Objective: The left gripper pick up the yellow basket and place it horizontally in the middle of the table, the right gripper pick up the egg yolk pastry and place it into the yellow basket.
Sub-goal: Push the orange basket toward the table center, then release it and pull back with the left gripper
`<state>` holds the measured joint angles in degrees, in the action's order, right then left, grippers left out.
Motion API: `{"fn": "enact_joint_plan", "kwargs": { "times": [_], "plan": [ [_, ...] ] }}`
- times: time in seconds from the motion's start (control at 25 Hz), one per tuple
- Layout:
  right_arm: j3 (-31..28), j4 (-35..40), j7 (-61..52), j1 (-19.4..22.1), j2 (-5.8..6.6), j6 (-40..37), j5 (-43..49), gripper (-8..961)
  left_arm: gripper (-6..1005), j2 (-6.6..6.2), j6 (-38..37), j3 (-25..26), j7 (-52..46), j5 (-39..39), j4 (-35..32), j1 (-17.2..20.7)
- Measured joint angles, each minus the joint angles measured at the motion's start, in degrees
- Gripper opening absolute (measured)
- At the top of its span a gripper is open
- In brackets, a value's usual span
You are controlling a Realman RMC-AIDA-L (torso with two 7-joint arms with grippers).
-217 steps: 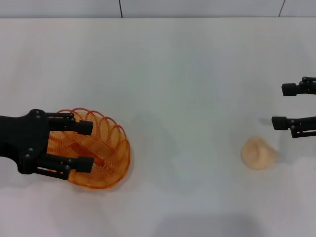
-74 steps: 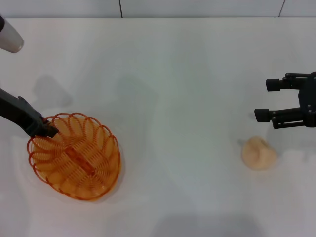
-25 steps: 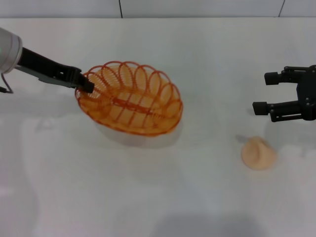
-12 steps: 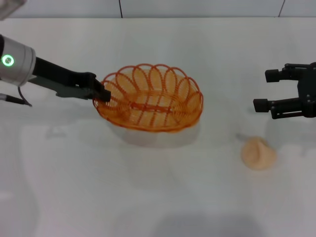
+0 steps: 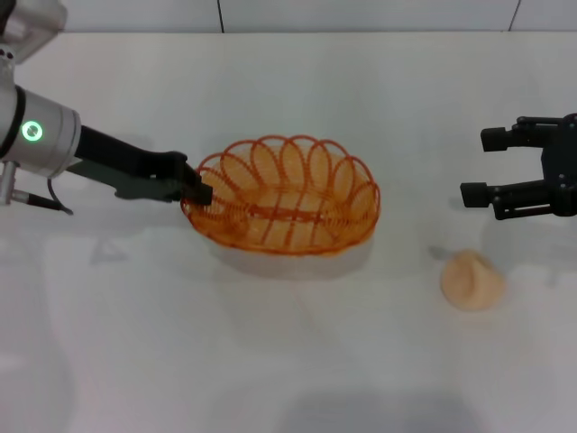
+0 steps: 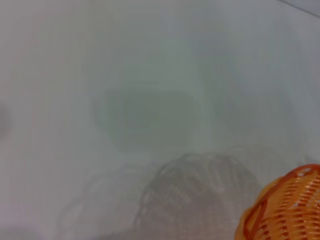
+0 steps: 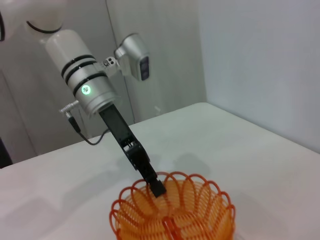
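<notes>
The yellow basket (image 5: pixel 284 200), an oval orange wire basket with a looped rim, lies lengthwise across the middle of the white table (image 5: pixel 297 361), close to its surface. My left gripper (image 5: pixel 196 192) is shut on the basket's left rim. The right wrist view shows the same grip (image 7: pixel 158 189) on the basket (image 7: pixel 175 212). A piece of the basket's rim (image 6: pixel 285 210) shows in the left wrist view, with its shadow on the table. The egg yolk pastry (image 5: pixel 471 280), a pale peach dome, sits on the table at the right. My right gripper (image 5: pixel 482 166) is open, a little behind the pastry.
The left arm (image 5: pixel 41 135), with a green light on it, reaches in from the left edge. A grey wall (image 5: pixel 361 13) runs behind the table's far edge.
Over the earlier frames my left gripper carried the basket from the near left of the table to the middle and turned it level. The pastry has not moved and the right gripper has barely shifted.
</notes>
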<state>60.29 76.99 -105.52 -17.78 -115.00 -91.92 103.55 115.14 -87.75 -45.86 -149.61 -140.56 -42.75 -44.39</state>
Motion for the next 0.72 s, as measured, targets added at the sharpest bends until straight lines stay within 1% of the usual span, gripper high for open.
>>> {"fn": "enact_joint_plan", "kwargs": {
  "times": [0.36,0.52,0.72],
  "plan": [
    [0.1,-0.2,0.4,0.0,-0.04,-0.6,0.1,857,82,-1.15,1.0,0.0,-3.1,-3.3,0.7,-0.5],
    [0.4,-0.2,0.4,-0.2,-0.05,-0.6,0.1,856,82,-1.12,1.3,0.0,-3.4,-4.0,0.7,-0.7],
    [0.4,-0.2,0.5,-0.5,-0.05,-0.6,0.2,856,82,-0.75,2.4,-1.0,-3.6,-4.1,1.0,-0.9]
  ]
}}
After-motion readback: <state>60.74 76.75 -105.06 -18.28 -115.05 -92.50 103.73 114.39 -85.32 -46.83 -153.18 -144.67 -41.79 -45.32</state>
